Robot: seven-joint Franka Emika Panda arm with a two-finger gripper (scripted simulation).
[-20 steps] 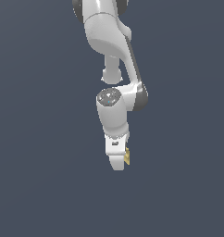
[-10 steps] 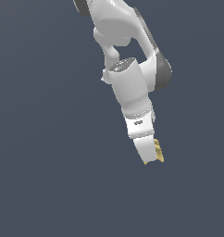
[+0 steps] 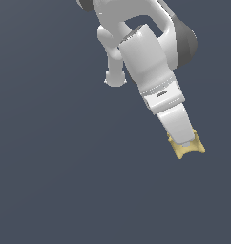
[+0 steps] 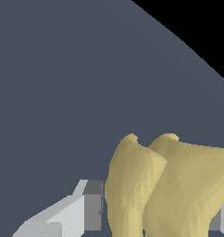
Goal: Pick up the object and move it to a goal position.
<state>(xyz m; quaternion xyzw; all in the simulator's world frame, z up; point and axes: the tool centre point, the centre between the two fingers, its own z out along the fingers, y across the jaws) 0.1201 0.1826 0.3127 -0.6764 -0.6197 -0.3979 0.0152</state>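
Tan-yellow object (image 4: 169, 190) between the claw (image 4: 158, 215) fingers (image 4: 84, 210).

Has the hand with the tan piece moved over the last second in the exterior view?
Yes. The hand, shut on the tan piece, has swung toward the exterior view's right, judged against the frame and the arm's fixed base.

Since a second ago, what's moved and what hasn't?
The arm has swung toward the exterior view's right and tilted, carrying the claw and the tan-yellow piece that way. The grip is unchanged: the piece stays clamped at the claw's tip.
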